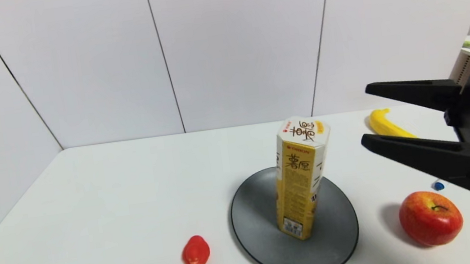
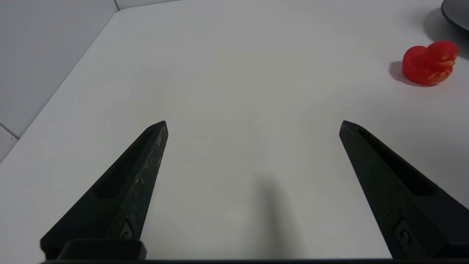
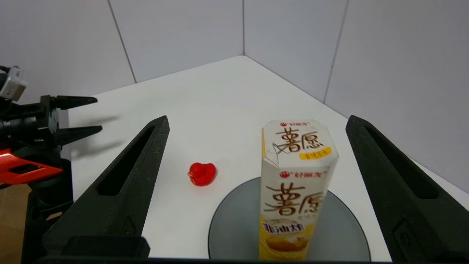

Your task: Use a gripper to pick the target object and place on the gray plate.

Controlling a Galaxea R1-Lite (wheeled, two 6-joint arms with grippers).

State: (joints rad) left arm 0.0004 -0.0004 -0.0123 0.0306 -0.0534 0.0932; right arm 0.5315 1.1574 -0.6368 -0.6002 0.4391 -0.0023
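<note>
The yellow hexagonal snack carton [image 1: 302,177] with a white top stands upright on the gray plate [image 1: 255,220] at the table's front middle. My right gripper [image 1: 365,114] is open and empty. It hovers above the table to the right of the carton, apart from it, with its fingers pointing at the carton's upper part. In the right wrist view the carton [image 3: 293,190] stands on the plate [image 3: 234,220] ahead of the spread right gripper [image 3: 257,119]. My left gripper [image 2: 253,124] is open and empty over bare table at the left, outside the head view.
A red toy duck [image 1: 195,251] sits left of the plate. A red apple [image 1: 430,217] sits right of it, below my right gripper. A yellow banana [image 1: 386,125] lies at the back right, with a small blue object [image 1: 438,186] nearby. Walls close off the table's back.
</note>
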